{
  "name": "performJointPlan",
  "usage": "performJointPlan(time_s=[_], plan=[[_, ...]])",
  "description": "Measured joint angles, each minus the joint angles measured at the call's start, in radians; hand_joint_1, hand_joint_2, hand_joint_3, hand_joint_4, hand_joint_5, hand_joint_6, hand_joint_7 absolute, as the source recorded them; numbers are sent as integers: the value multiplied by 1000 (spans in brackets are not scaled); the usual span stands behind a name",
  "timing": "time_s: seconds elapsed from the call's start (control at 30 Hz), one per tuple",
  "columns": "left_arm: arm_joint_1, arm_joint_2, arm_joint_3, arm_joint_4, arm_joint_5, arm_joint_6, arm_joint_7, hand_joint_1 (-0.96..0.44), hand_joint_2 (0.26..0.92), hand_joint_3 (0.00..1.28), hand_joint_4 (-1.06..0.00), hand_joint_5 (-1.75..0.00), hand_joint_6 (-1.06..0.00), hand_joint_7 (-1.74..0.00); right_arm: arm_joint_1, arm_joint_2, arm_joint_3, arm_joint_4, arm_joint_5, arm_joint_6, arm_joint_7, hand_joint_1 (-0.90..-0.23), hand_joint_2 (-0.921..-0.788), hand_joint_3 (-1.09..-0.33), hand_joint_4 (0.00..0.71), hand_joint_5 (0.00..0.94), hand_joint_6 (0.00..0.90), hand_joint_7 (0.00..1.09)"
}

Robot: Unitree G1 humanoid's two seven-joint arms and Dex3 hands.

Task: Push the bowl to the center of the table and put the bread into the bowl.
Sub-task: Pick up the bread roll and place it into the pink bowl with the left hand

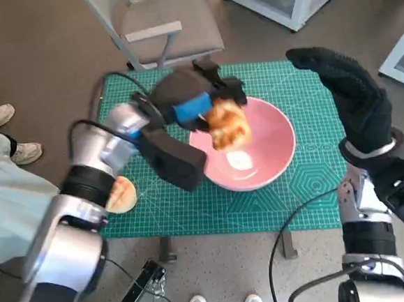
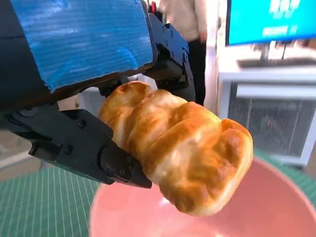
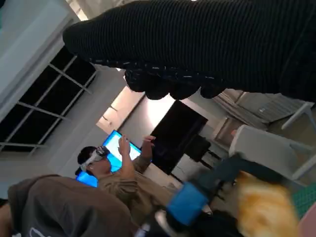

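Note:
My left hand (image 1: 187, 99) grips a golden twisted bread (image 1: 228, 126) and holds it in the air over the pink bowl (image 1: 275, 142). The left wrist view shows the bread (image 2: 182, 153) pinched between black fingers (image 2: 98, 153), with the bowl's pink inside (image 2: 266, 212) right below. The bowl sits on the green mat (image 1: 302, 87) near the table's middle, with a pale spot on its bottom. My right hand (image 1: 348, 94) hangs gloved above the table's right side, fingers stretched out, holding nothing. In the right wrist view the glove (image 3: 207, 44) fills the top and the bread (image 3: 264, 210) shows blurred.
A second round bun (image 1: 120, 194) lies on the mat by my left forearm. A grey chair (image 1: 171, 24) stands behind the table. A person's leg and shoe (image 1: 6, 149) are at the left. A person wearing a headset (image 3: 106, 165) shows in the right wrist view.

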Motion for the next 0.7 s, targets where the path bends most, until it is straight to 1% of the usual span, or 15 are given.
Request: performJointPlan(time_s=[0.13,0.17,0.2,0.23,0.27,0.3,0.4,0.5,0.57,0.6,0.63,0.7], plan=[[-1,-1,-5,12,3,1,12,0,920,101,-660,-1208,-584,-1198,0,0,0,0,1,0,0,-660,-921,-712,278,0,-1,625],[-2,-2,-4,17,2,8,13,-35,880,99,-433,-844,-387,-932,0,0,0,0,1,0,1,-660,-921,-711,278,0,-1,625],[-3,-6,-3,22,-3,22,2,-56,863,83,-311,-555,-287,-716,1,-1,-1,-1,3,0,1,-660,-921,-711,278,0,-1,625],[-5,-14,2,28,-13,44,-21,-75,855,74,-266,-448,-251,-634,1,-1,-1,-2,5,0,1,-660,-921,-711,278,0,-1,625],[-5,-22,8,34,-24,68,-46,-121,844,57,-205,-292,-209,-508,2,-1,-2,-3,7,0,1,-661,-921,-710,279,0,-1,624],[-5,-31,16,40,-41,94,-79,-150,838,44,-167,-190,-185,-420,2,-1,-2,-6,9,0,1,-661,-921,-710,279,0,-1,622],[0,-39,27,47,-62,124,-138,-205,833,27,-128,-69,-171,-317,3,-1,-2,-13,15,0,1,-661,-921,-710,278,0,0,621],[8,-38,46,42,-90,124,-168,-229,833,20,-126,-34,-183,-285,6,-1,-2,-20,16,2,0,-661,-921,-709,278,0,0,623],[14,-35,65,29,-117,117,-185,-236,834,17,-149,-35,-209,-284,8,-1,-2,-24,16,4,0,-661,-921,-709,278,0,0,624],[16,-32,75,21,-131,108,-192,-243,838,18,-189,-49,-244,-294,9,-1,-2,-24,16,4,0,-661,-921,-709,278,0,-1,625],[19,-29,85,12,-147,96,-201,-245,840,17,-207,-47,-259,-292,10,-1,-2,-25,15,5,-1,-661,-921,-709,278,0,-1,626],[26,-20,109,-8,-182,65,-219,-249,849,14,-292,-52,-328,-297,12,0,-2,-26,15,5,-3,-661,-921,-710,278,0,-1,628]])
